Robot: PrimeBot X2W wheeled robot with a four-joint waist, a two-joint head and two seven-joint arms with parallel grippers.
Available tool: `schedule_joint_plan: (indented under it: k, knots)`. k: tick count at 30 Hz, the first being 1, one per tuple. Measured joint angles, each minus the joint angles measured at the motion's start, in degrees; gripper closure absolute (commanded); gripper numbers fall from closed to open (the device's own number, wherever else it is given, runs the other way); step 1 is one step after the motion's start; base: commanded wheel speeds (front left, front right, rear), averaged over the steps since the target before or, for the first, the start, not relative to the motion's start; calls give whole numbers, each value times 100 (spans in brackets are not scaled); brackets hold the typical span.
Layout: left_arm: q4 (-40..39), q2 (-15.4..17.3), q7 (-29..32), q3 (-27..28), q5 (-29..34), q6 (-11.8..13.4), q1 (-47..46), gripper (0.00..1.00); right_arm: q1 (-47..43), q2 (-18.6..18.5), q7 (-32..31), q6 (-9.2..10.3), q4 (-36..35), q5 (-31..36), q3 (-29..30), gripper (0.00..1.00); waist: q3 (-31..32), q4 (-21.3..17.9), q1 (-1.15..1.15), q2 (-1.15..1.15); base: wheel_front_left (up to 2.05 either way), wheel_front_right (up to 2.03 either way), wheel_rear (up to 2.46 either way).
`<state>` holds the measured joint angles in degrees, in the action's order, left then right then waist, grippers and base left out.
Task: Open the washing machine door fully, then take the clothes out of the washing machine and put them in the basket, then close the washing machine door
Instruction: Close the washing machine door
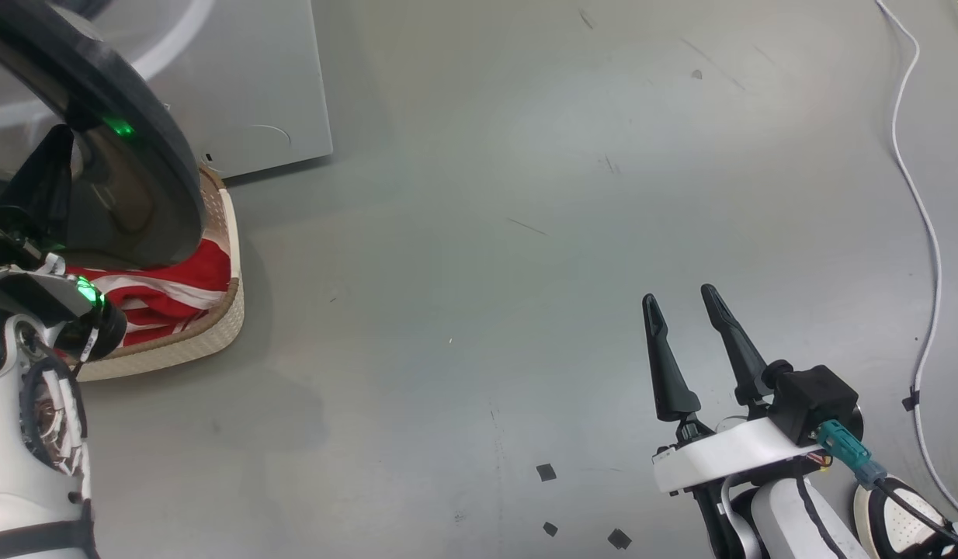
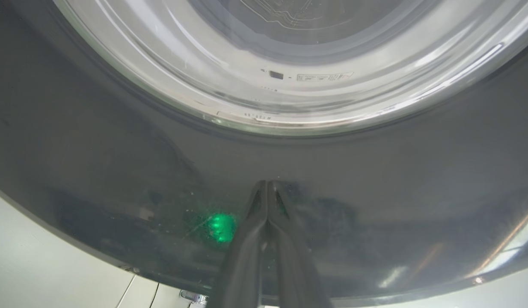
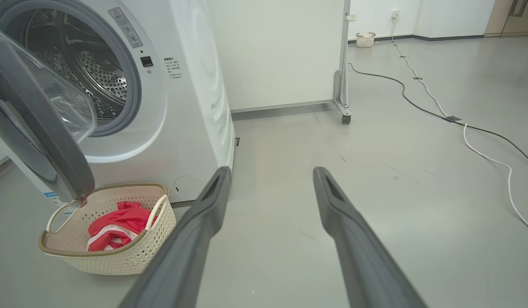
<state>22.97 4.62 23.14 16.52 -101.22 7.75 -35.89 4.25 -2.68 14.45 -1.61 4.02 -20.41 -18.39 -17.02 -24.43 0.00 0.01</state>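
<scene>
Head: one door (image 1: 149, 147) – round, glossy black rim – hangs over one cream basket (image 1: 224, 314) with a perforated wall and brown woven-look rim. Red clothes (image 1: 176, 289) with white stripes lie in it. White washer (image 1: 246, 85) corner behind. Right gripper (image 1: 678, 299) over grey floor (image 1: 448, 310), its two tapered dark fingers spread, nothing between. Three black tape squares (image 1: 546, 471), one white cable (image 1: 932, 241).

Left wrist: left gripper (image 2: 264, 185) fingers pressed together, empty, tips right at the door's rim; clear glass bowl (image 2: 182, 64) above.

Right wrist: right gripper wide apart, empty. Door part-open, steel perforated drum (image 3: 97, 72) exposed. Basket just beside the washer front, two loop handles, clothes inside. Far basket (image 3: 365, 39) by the wall; two cables – black cable (image 3: 499, 134), white cable.
</scene>
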Motion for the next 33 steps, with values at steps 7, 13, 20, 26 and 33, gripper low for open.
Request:
schedule_joint_plan:
  k: [7,13,20,26,33]
  knots:
    - [12,-20,-62,-26,4,0,-96,100,1,7,0,4,-35,-76,0,0,-79,-156,0,0,0,0,0]
    - [82,-101,-87,-176,24,0,-208,100,2,11,0,45,-91,-129,43,0,-120,-209,0,0,0,0,0]
    - [270,-205,-45,-410,47,-110,-211,100,5,13,0,125,-125,-126,167,0,-48,-92,0,0,0,0,0]
    - [380,-203,38,-784,428,-361,-126,100,22,14,0,123,-119,-87,222,0,88,85,0,0,0,0,0]
    - [391,-127,87,-1549,1336,-895,443,100,26,12,0,116,-105,-11,338,0,306,363,0,0,0,0,0]
